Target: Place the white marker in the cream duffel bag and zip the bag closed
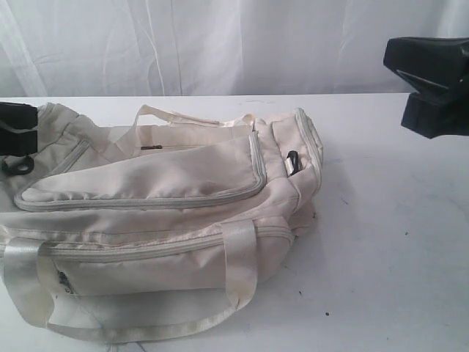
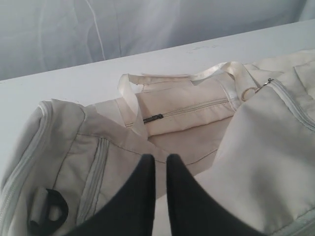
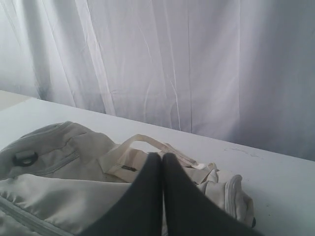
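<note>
The cream duffel bag point(image 1: 146, 191) lies on its side on the white table, its main top flap unzipped and folded back. The inside point(image 2: 197, 142) and an inner zip pocket point(image 2: 187, 110) are in view. The white marker shows in no view. My left gripper point(image 1: 16, 128) hovers over the bag's left end, and its fingers point(image 2: 161, 158) stand a narrow gap apart with nothing between them. My right gripper point(image 1: 432, 88) hangs in the air to the right of the bag, above the table. Its fingers point(image 3: 161, 155) are pressed together and empty.
The zipper's metal ring pull point(image 2: 249, 93) rests at the flap's far corner. A black strap ring point(image 1: 16, 165) sits on the bag's left end and a dark fitting point(image 1: 293, 161) on its right end. Glossy handles point(image 1: 238, 264) droop toward the front edge. A white curtain point(image 1: 220, 44) hangs behind.
</note>
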Controlling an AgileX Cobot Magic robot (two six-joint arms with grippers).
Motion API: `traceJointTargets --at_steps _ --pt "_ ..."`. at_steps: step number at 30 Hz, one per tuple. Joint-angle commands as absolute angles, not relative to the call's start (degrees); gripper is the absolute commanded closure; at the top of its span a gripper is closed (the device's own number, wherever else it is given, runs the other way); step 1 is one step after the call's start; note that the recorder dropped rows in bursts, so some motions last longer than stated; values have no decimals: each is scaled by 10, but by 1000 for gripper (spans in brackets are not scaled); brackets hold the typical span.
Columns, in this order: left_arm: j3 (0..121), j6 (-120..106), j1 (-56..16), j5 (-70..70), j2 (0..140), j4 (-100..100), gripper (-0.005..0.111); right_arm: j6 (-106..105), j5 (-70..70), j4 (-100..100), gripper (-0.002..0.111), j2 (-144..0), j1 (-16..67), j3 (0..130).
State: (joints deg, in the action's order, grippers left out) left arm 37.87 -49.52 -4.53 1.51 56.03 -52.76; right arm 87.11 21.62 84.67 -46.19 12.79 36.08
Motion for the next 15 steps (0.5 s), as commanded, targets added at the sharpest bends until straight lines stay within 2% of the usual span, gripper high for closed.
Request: traceJointTargets --at_steps 1,10,15 --pt "377 -490 -48 33 554 -537 91 875 213 844 108 -458 125 359" --pt "377 -490 -48 31 554 -537 91 875 213 844 108 -458 125 359" --pt "377 -490 -48 31 554 -537 91 875 211 845 108 -411 126 359"
